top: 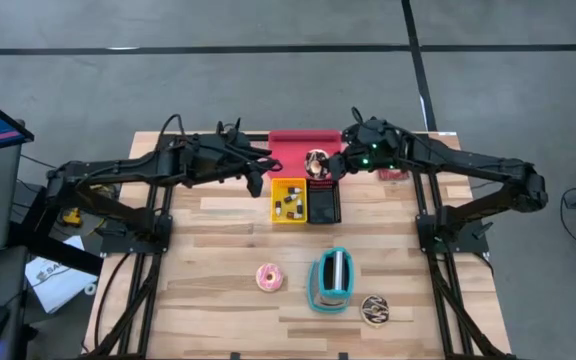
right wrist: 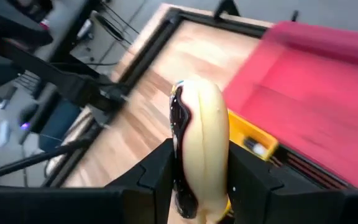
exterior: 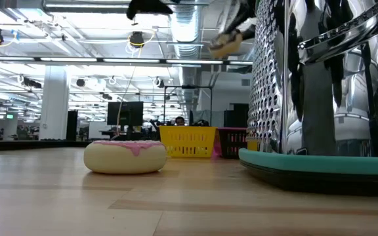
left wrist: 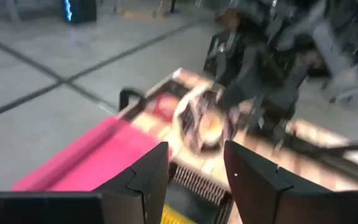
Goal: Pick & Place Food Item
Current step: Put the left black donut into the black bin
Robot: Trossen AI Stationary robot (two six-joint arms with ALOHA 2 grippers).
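Note:
A chocolate-frosted donut (top: 316, 162) hangs above the far middle of the table, over the red mat (top: 290, 140), with my right gripper (top: 330, 168) shut on it. In the right wrist view the donut (right wrist: 199, 124) stands edge-on between the fingers. My left gripper (top: 258, 178) is open with nothing in it, a little to the left of the donut, above the table's far side. Its wrist view looks past its fingers (left wrist: 196, 174) at the held donut (left wrist: 207, 126). A pink-frosted donut (top: 269, 277) lies flat on the table near the front. My right gripper pinches the donut's ring (right wrist: 194, 186) between its two fingers, one on the chocolate-frosted face and one on the plain face. The fingers come from the table's right, slanting down. The donut is tilted, lifted clear of the table and baskets.
A yellow basket (top: 289, 200) with small items and a black basket (top: 324, 203) stand side by side just in front of the red mat. A metal grater with a teal base (top: 331, 280) and another chocolate donut (top: 374, 309) lie near the front right.

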